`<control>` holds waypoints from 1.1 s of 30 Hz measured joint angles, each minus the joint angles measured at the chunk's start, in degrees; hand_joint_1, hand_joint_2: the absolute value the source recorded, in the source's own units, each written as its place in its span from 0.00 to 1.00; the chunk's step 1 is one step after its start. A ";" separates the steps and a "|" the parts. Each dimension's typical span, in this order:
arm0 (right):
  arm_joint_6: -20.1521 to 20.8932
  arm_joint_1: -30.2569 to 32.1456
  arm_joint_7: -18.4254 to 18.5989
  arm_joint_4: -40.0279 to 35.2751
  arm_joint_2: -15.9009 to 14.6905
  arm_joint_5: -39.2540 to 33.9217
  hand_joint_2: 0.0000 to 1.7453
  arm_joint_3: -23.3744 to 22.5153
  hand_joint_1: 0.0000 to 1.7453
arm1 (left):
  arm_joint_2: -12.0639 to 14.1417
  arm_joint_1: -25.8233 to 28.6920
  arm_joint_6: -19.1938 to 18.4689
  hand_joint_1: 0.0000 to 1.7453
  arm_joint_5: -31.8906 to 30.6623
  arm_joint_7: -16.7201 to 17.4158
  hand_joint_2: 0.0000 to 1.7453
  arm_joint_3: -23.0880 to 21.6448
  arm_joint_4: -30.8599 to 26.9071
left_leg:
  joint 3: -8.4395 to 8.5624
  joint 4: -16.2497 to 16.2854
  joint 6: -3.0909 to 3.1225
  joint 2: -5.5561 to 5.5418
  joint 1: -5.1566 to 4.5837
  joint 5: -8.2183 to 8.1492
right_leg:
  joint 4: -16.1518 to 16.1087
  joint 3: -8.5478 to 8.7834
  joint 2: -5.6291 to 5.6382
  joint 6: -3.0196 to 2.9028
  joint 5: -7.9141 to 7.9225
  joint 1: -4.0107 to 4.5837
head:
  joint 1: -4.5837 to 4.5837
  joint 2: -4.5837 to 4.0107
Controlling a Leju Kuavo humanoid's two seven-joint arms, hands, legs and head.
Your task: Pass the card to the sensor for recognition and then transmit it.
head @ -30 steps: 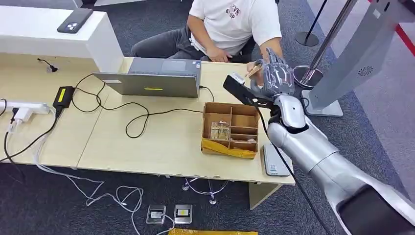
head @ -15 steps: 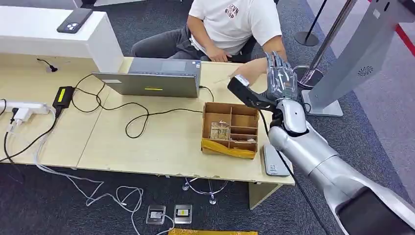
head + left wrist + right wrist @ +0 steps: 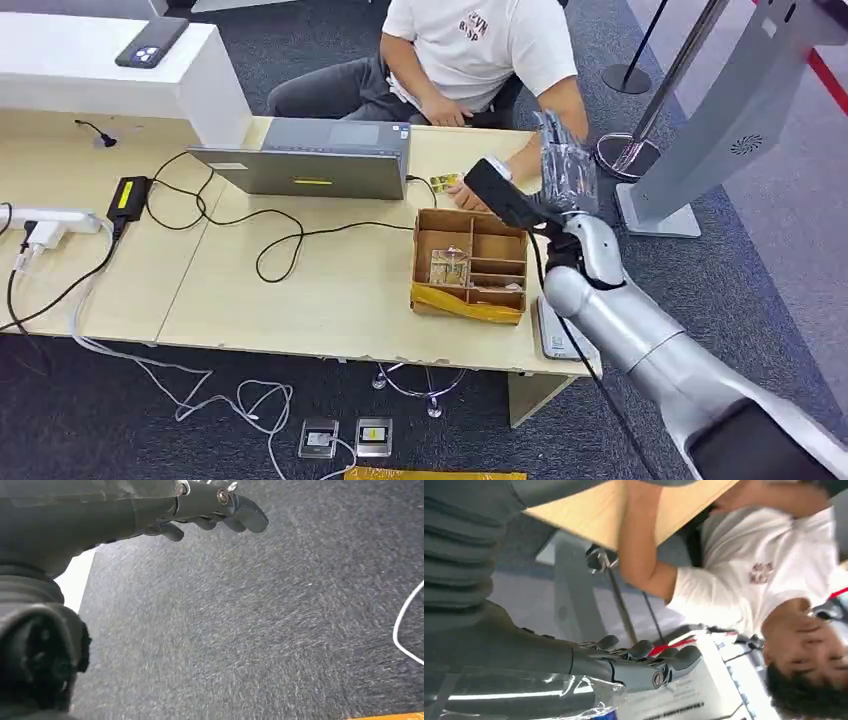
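Down at the robot's left side, the left hand (image 3: 200, 510) is hanging over dark carpet with its fingers loosely apart, holding nothing. Further right, what looks like the card (image 3: 443, 182) is lying on the desk (image 3: 330, 290) just beside the laptop (image 3: 310, 160), at the person's hand (image 3: 470, 195); whether that hand is touching it I cannot tell. The right hand (image 3: 565, 170) is hovering above with fingers spread and empty, so the handover seems done.

The risk now is in pulling back: the arm is passing to the right of the cardboard box (image 3: 470, 262) and could be clipping its wall, or brushing the person's forearm.

From the left, a power strip (image 3: 40, 222), an adapter (image 3: 130, 195) and a looping black cable (image 3: 280, 245) are cluttering the pale wooden top. A flat grey device (image 3: 558, 335), likely the sensor, is sitting at the right edge. A grey stand (image 3: 720, 120) is rising beyond it.
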 joint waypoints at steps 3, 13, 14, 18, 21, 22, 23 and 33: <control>2.97 5.12 -0.57 -8.36 -0.90 -1.71 1.00 -0.44 0.00 | 0.04 0.02 0.00 0.00 1.92 0.09 0.00 0.00 0.00 | 0.01 0.00 -0.01 -0.01 0.01 -0.01 | -0.02 -0.01 -0.01 -0.07 -0.05 0.02 | -0.02 0.00; 6.54 16.54 -0.99 -25.38 -6.12 -0.62 1.00 -0.51 0.00 | 0.42 0.11 0.00 0.00 3.35 0.22 0.00 0.00 0.00 | 0.03 0.00 -0.04 0.16 0.00 -0.04 | -0.04 -0.01 0.06 -0.07 -0.04 0.01 | -0.02 0.00; 6.58 16.87 -0.99 -26.17 -6.36 -0.62 1.00 -0.51 0.00 | 0.42 0.11 0.00 0.00 3.35 0.29 0.00 0.00 0.00 | 0.04 0.00 -0.04 0.15 0.00 -0.04 | -0.04 0.00 0.06 -0.07 -0.04 0.01 | -0.02 0.00; 6.76 18.65 -1.34 -28.98 -7.72 -0.47 1.00 -1.01 0.00 | 0.42 0.15 0.00 0.00 2.95 1.03 0.00 0.00 0.00 | 0.04 0.00 -0.05 0.15 0.00 -0.04 | -0.02 0.00 0.06 -0.08 -0.03 0.02 | -0.02 0.00; 6.76 19.41 -1.49 -30.40 -8.42 -0.40 1.00 -1.07 0.00 | 0.42 0.14 0.00 0.00 2.80 1.29 0.00 0.00 0.00 | 0.04 0.00 -0.05 0.20 0.00 -0.05 | -0.02 -0.01 0.13 -0.08 -0.03 0.02 | -0.02 0.00; 6.76 19.55 -1.49 -30.73 -8.55 -0.38 1.00 -1.14 0.00 | 0.42 0.14 0.00 0.00 2.80 1.31 0.00 0.00 0.00 | 0.05 0.00 -0.05 0.20 0.00 -0.05 | -0.02 -0.01 0.14 -0.08 -0.03 0.02 | -0.02 0.00; 6.76 19.66 -1.49 -31.04 -8.77 -0.38 1.00 -1.18 0.00 | 0.42 0.14 0.00 0.00 2.80 1.31 0.00 0.00 -0.02 | 0.04 0.00 -0.05 0.20 0.00 -0.05 | -0.02 -0.01 0.14 -0.08 -0.03 0.02 | -0.02 0.00; 7.54 20.27 0.62 -33.27 -9.84 2.47 1.00 -1.38 0.00 | 0.42 0.15 0.00 0.00 2.80 1.31 0.00 0.00 -0.13 | 0.03 0.00 -0.05 0.20 0.00 -0.05 | -0.02 0.00 0.15 -0.08 -0.03 0.01 | -0.02 0.00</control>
